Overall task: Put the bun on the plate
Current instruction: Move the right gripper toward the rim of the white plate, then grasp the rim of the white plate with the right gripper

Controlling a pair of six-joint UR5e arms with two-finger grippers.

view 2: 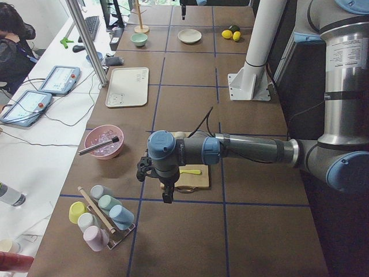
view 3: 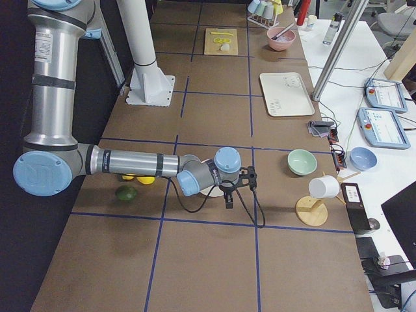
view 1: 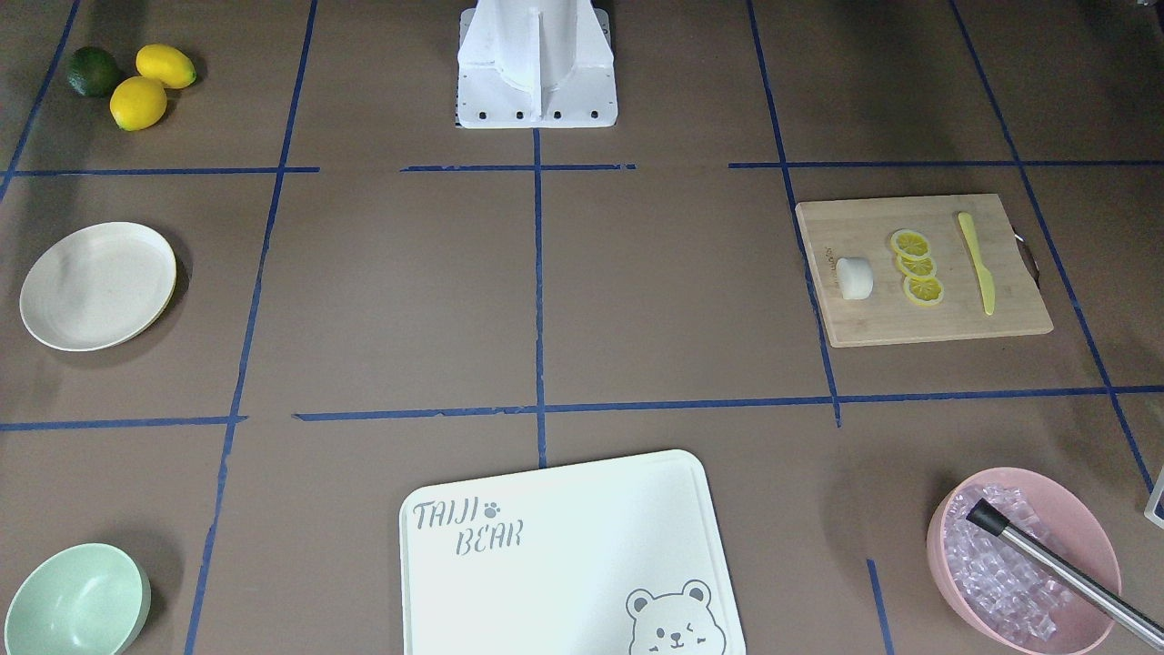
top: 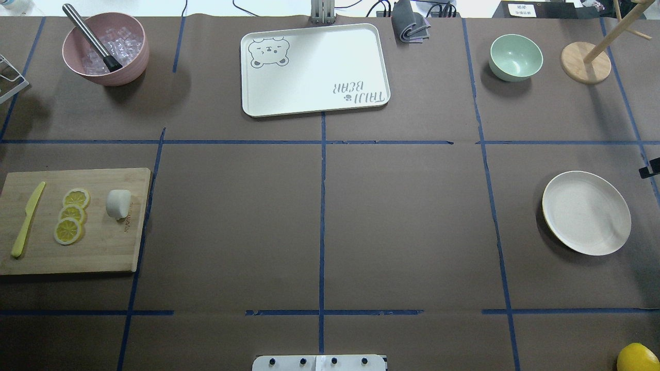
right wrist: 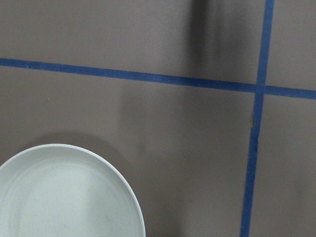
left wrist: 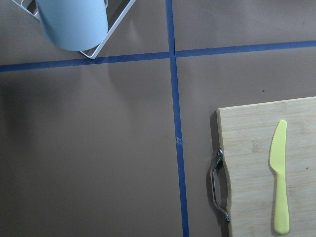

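Starting at the left gripper (view 2: 167, 195): hangs high over the table (top: 402, 232), pointing down, just past the handle end of the wooden board (top: 103, 247). Not holding anything, but cannot tell how wide open, as seen only from the side. Same for the right gripper (view 3: 229, 197): hangs near the plate (top: 586, 213), and cannot tell whether open or closed.

Looking outward to the bun (top: 118, 204): lies on the wooden board, at the end away from the yellow knife (top: 27, 219). Just beside the lemon slices (top: 72, 214) but not touching them. Well apart from the plate, which sits bare on the other side of the table.

Seems to be the very start, with the bun not yet picked up. Probably best done with the left arm, being on the bun's side.

- Move over the knife and the slices without dipping.
- Stop right above the bun and be sure to be open wide enough to fit around it.
- Come straight down, one finger on each side.
- Squeeze softly, since probably squishy and easy to dent.
- Lift straight up, clear of the slices.
- Carry across, or pass to the right gripper if too far to reach.
- Set down in the middle of the plate, not on the rim, to stop any rolling off.
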